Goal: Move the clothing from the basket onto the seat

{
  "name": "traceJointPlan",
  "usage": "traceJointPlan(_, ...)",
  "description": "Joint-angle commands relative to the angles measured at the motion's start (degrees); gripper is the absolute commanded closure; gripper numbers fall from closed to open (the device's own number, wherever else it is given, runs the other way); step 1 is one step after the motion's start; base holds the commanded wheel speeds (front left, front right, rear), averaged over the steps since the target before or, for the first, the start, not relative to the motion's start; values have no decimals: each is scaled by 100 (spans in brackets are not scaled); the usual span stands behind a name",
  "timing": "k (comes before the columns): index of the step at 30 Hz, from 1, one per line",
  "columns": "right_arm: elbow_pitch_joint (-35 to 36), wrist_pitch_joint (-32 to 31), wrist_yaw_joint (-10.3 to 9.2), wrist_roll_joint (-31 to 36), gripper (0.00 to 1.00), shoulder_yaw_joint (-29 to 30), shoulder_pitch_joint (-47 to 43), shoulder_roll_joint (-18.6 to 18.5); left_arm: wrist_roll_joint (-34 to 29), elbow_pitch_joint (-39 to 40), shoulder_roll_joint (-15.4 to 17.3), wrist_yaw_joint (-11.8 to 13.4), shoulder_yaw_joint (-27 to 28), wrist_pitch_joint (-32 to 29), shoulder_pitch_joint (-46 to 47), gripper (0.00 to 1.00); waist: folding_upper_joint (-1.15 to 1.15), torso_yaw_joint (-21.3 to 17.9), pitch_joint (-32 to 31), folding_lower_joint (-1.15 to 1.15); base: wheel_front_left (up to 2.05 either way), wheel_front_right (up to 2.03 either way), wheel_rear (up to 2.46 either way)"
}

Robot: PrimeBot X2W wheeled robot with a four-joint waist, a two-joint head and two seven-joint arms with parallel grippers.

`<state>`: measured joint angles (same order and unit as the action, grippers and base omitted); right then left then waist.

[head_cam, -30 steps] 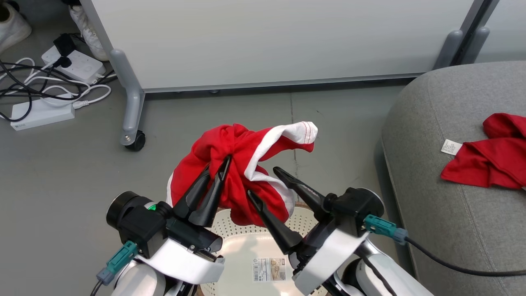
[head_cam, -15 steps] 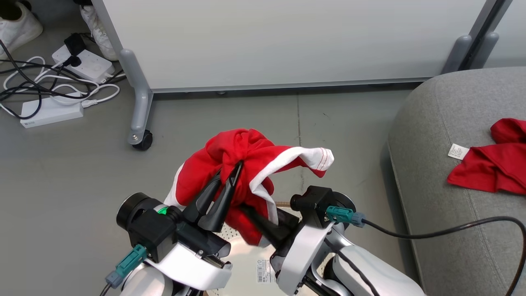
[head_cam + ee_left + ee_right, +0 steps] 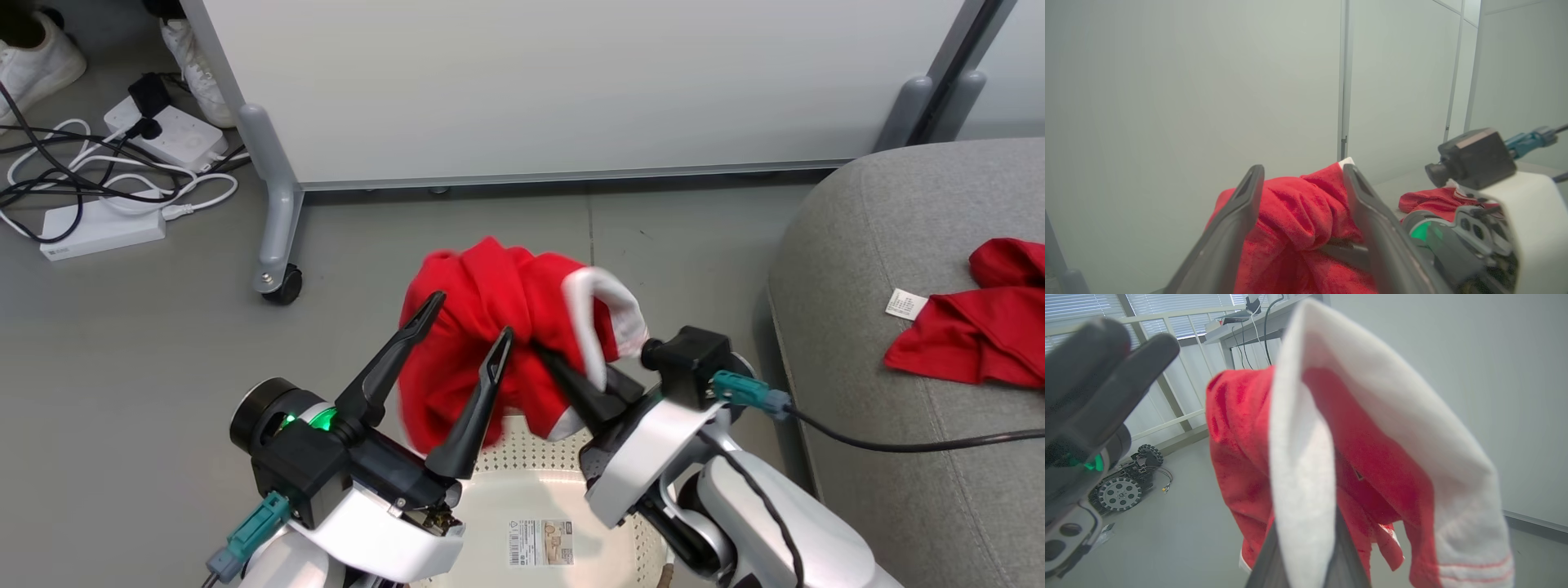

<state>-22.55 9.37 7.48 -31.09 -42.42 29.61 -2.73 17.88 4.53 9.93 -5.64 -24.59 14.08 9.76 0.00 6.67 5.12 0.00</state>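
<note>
- Carry step, I'd say: one red garment (image 3: pixel 490 286) hangs in the air, bunched at both grippers' tips, with the basket (image 3: pixel 522 445) just below them.
- Right gripper (image 3: pixel 549 359): fingers together, clamped on the garment. The tips are buried in the red folds and a white band drapes over them.
- Left gripper (image 3: pixel 471 317): fingers spread wide. Cloth sits between them and brushes them, but nothing is pinched.
- My read is that the right gripper alone bears the load.
- The seat (image 3: pixel 882 245) lies well off to the right gripper's right, and a second garment (image 3: pixel 971 347) is lying on it.
- What shows of the basket's bottom is bare, though the arms hide part of it.
- The next move calls for the left gripper to draw back clear of the folds. Then the right gripper swings right, over the seat, and opens.
- Risk: loose cloth snagging on the left fingers as the two part.
</note>
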Motion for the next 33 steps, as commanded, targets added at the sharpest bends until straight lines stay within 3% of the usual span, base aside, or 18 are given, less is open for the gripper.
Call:
traceJointPlan(1,-15,68,3,96,100,162,-94,-34,-41,54,44,20,-15,10,44,0,0,-34,-9,0,0,0,0)
traceJointPlan(17,45,14,3,875,100,1950,-740,-31,-441,21,545,-91,-783,-301,-338,0,0,-675,101,0,0,0,0)
traceJointPlan(33,276,-1,3,940,100,2338,-1133,-34,-495,-242,948,-118,-1252,-378,-370,0,0,-1760,364,0,0,0,0)
